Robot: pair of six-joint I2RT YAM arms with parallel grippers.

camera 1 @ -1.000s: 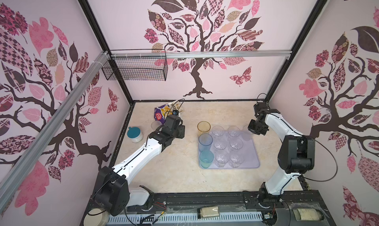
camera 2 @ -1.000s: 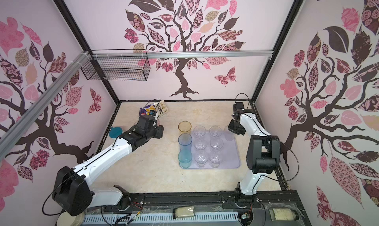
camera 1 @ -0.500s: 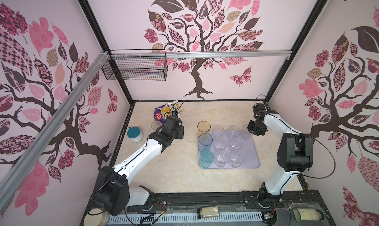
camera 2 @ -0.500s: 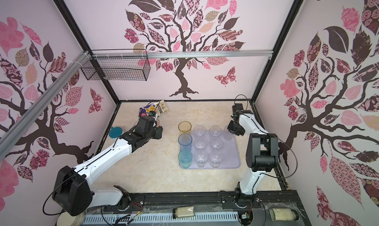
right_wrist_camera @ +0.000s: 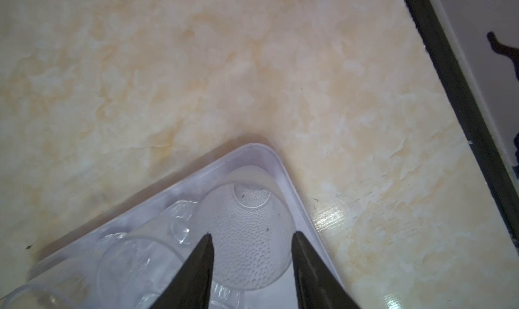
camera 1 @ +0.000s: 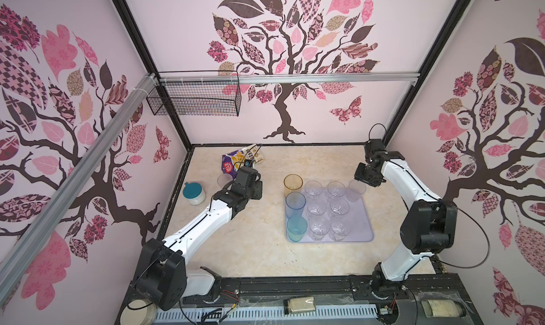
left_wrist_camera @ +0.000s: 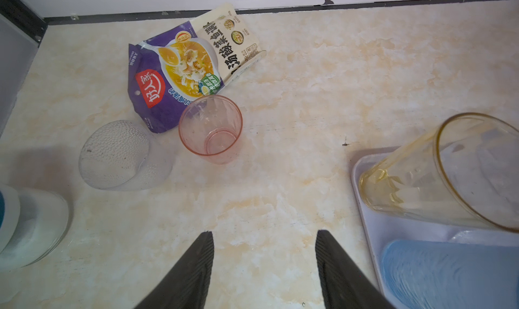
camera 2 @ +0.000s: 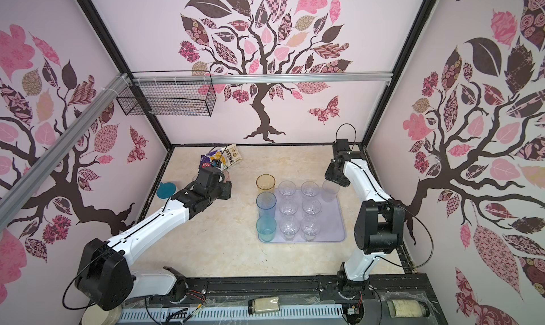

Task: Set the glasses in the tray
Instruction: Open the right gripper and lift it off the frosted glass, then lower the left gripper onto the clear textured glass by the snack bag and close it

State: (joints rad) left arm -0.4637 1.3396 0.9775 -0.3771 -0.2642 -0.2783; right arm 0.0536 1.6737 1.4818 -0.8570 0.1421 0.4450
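Shows the table (camera 1: 265,249) as the biggest thing, with the tray (camera 1: 361,217) lying flat just toward 3 o'clock of its middle. Finds the left gripper (left_wrist_camera: 264,234) near 10 o'clock, fingers (left_wrist_camera: 191,271) spread wide over bare tabletop. Finds the right gripper (right_wrist_camera: 252,234) near 2 o'clock, above the tray's 1 o'clock corner, fingers (right_wrist_camera: 193,271) parted over a dimpled glass (right_wrist_camera: 247,209) standing in that corner; contact with it impossible to tell. Spots a purple snack bag (left_wrist_camera: 174,77) lying flat at 11 o'clock by the far wall. Counts 10 of the glasses (camera 2: 311,206) upright in the tray. Reads 3 coloured ones down the tray's 9 o'clock side: the amber glass (camera 1: 293,184) at the 11 o'clock corner, the blue glass (camera 1: 295,204) at 9 o'clock, the teal glass (camera 1: 297,227) at the 7 o'clock corner. Notes a white jar (camera 1: 193,195) with a teal lid at 9 o'clock, near the table's edge. Sees 6 ribbed glasses (camera 1: 317,208) in 2 columns of 3 across the tray's middle. Finds 2 more off the tray near 10 o'clock, just beside the bag: a second dimpled glass (left_wrist_camera: 120,156) and the small pink glass (left_wrist_camera: 210,129), both standing.
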